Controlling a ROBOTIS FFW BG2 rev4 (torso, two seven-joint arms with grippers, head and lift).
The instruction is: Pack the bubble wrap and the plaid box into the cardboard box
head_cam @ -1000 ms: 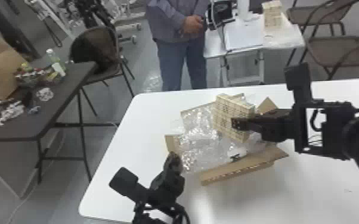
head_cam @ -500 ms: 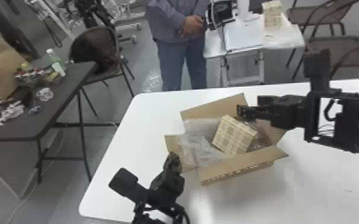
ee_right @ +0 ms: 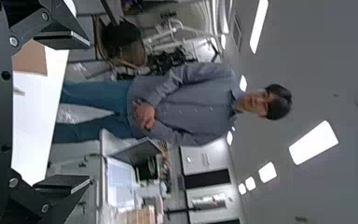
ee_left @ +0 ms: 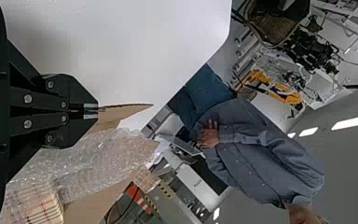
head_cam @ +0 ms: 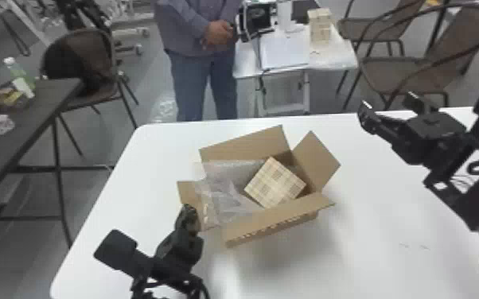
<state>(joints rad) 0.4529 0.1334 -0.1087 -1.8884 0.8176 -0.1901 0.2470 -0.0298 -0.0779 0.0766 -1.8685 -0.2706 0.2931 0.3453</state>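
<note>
Jaws gaping empty, right gripper (head_cam: 386,105) is hovering by the table's (head_cam: 354,123) far edge.
Left gripper (head_cam: 191,214) is pinching a flap (head_cam: 186,191); plaid box (head_cam: 275,183) is sitting askew.

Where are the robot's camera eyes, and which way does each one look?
Head view: on its head, looking forward and down at the cardboard box; both arms show, with the left tool and right tool.
Left wrist view: on the left wrist, looking past its own closed tool over the bubble wrap into the room.
Right wrist view: on the right wrist, looking between its own spread fingers across the table toward ceiling lights.
Head and left wrist views share the plaid box.
</note>
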